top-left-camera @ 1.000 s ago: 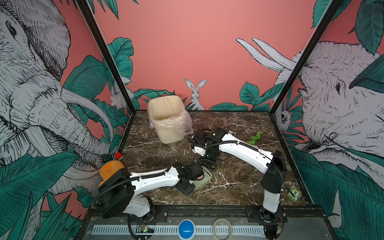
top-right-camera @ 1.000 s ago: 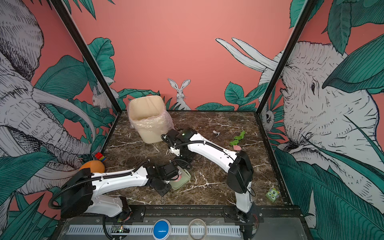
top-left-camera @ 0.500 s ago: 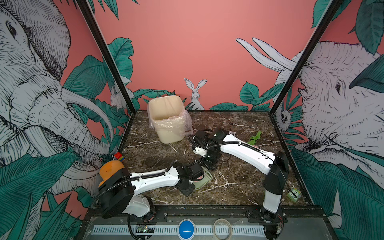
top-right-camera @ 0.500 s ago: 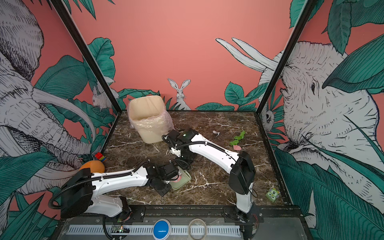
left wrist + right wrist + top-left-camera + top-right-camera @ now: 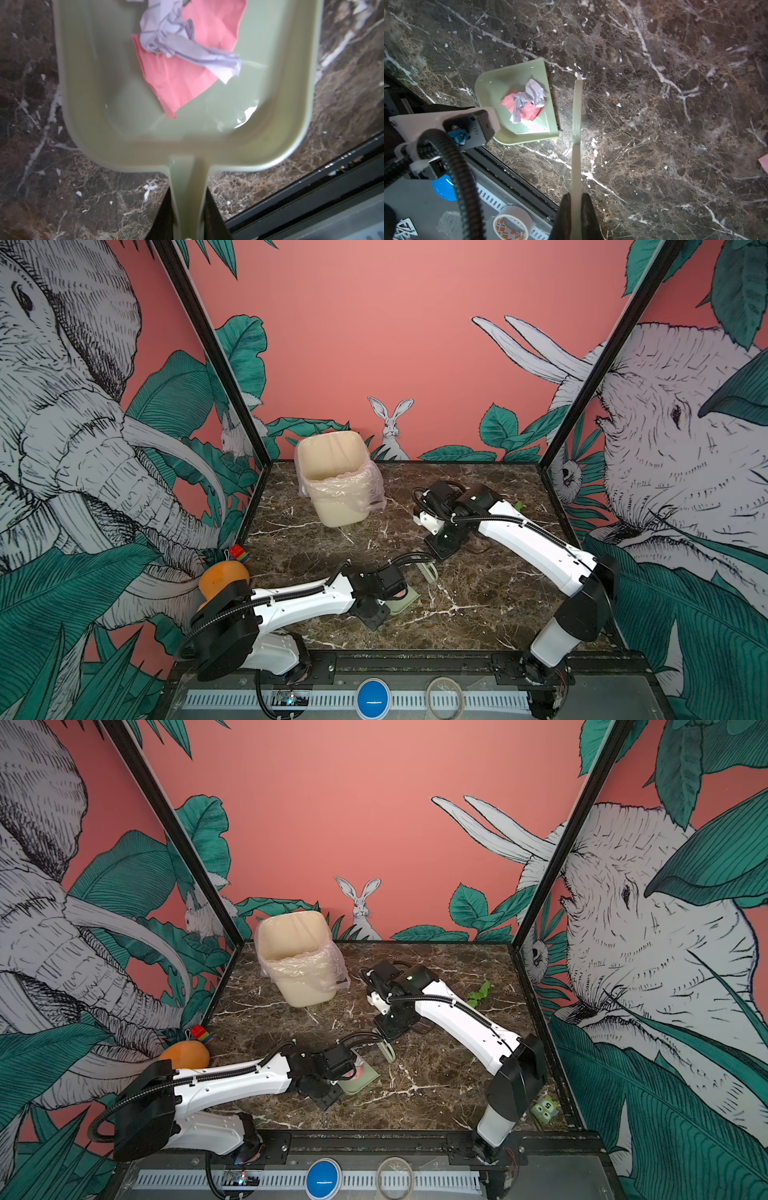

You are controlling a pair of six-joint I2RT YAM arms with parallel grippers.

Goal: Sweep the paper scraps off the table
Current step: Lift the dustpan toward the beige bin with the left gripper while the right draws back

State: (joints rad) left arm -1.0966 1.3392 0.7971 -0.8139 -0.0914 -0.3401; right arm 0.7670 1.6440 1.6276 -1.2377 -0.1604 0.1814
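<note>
Rightward is where the right gripper [image 5: 442, 549] has slid in both top views, drawing the brush [image 5: 429, 572] a little off the open lip of the dustpan [image 5: 406, 600]; the left gripper [image 5: 384, 608] has not stirred. A green scrap [image 5: 480, 994] lies well apart from the right gripper, on its side away from the dustpan, unswept.

Left wrist view: the left gripper pinches the dustpan's handle, with a pink scrap [image 5: 180, 83] and a white scrap [image 5: 166, 31] resting in the pan just ahead.

Right wrist view: the right gripper, pressed onto the brush handle, has bare worktop [image 5: 675, 124] alongside and a pink bit [image 5: 763, 164] far off. One load looks caught; more sweeping remains.
</note>
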